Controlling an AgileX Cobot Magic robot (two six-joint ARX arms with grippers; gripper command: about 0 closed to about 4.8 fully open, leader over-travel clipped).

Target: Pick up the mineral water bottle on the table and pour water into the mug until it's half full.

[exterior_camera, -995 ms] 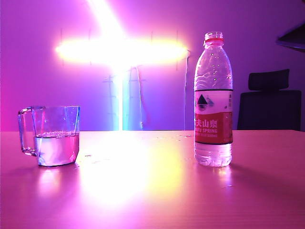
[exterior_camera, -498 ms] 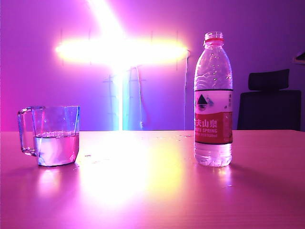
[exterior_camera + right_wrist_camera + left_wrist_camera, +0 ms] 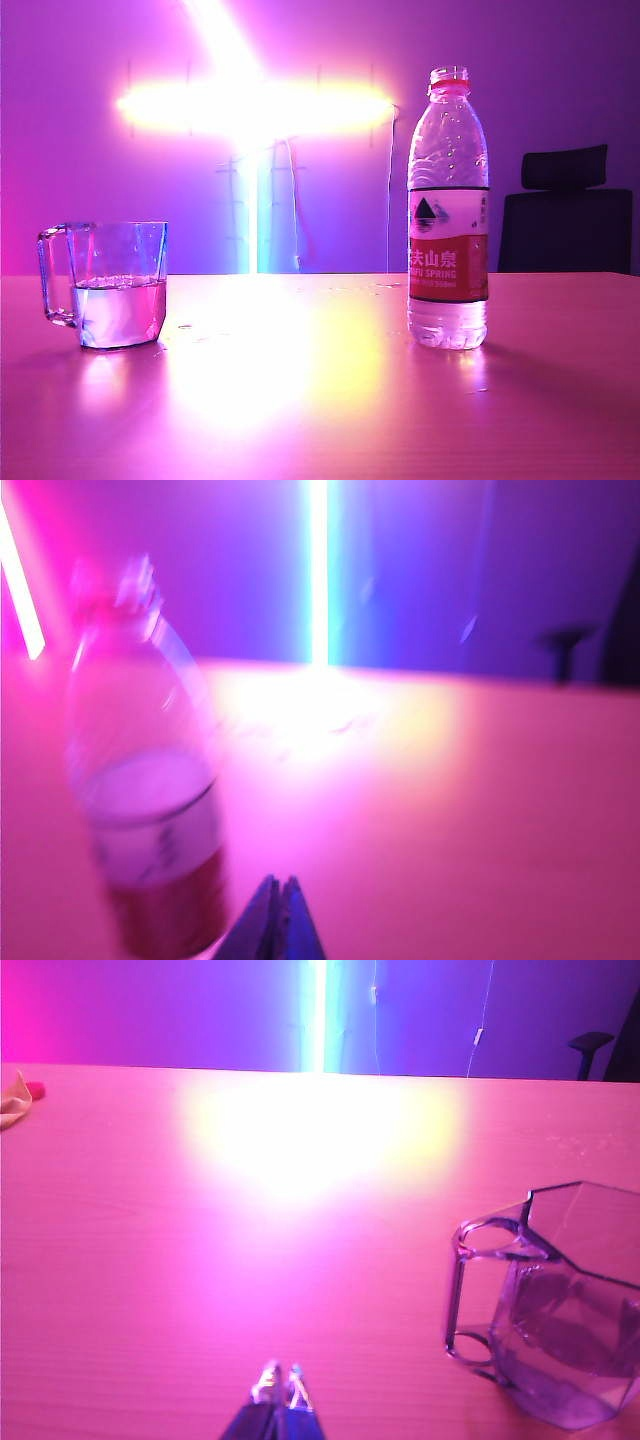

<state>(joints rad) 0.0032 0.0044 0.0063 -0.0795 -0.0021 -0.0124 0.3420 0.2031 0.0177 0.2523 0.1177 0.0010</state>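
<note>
The mineral water bottle (image 3: 448, 210) stands upright and uncapped on the table (image 3: 320, 400) at the right, with a little water at its bottom. At the left sits the glass mug (image 3: 110, 285), water (image 3: 118, 310) filling about half of it. No arm shows in the exterior view. In the left wrist view my left gripper (image 3: 281, 1372) is shut and empty above the bare table, the mug (image 3: 560, 1310) off to its side. My right gripper (image 3: 278, 882) is shut and empty, apart from the blurred bottle (image 3: 150, 780) beside it.
A bright light bar glows on the back wall (image 3: 250, 105). A black office chair (image 3: 568, 215) stands behind the table at the right. A small pale object with a red bit (image 3: 18, 1098) lies at the table's far edge in the left wrist view.
The dark arm part at the exterior view's upper right edge has drawn out of the frame. Bottle and mug have not moved.
</note>
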